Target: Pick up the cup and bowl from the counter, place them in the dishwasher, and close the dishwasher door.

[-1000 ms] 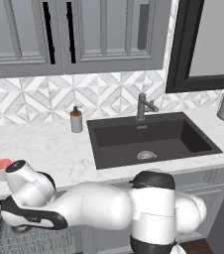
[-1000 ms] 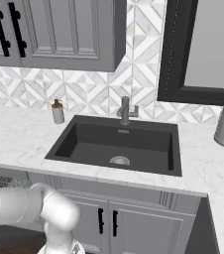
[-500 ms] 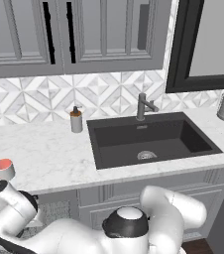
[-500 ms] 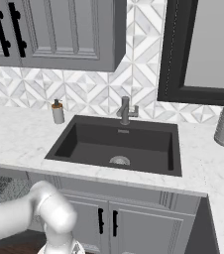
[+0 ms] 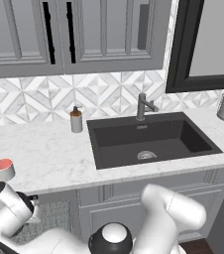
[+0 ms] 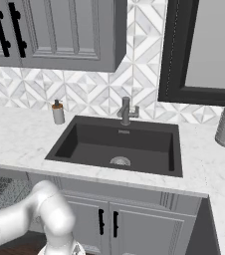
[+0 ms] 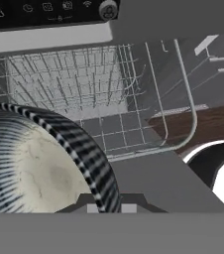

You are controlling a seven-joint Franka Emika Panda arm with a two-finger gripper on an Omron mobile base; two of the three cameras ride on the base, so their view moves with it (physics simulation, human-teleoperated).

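Now the arm has swung further down and to the left than a second ago: in the left base view its wrist sat level with the worktop edge, and now it hangs below that edge in front of the open dishwasher. The hand view looks into the appliance, with the grey wire rack ahead and the black control strip along the top.

The bowl fills the lower left of the hand view, very close to the camera. The pincer is narrowed almost to nothing and appears to be clamped on the bowl's dark rim, though the tips themselves are barely visible. The bowl is tilted, its speckled inside facing the camera and its round axis pointing roughly back along the hand; being round, it has no long axis to speak of.

So the bowl seems to be off the worktop and nearly at the rack, not yet set down. The cup stands upright on the worktop, red top up, near the left front edge, untouched. The door is still to be closed.
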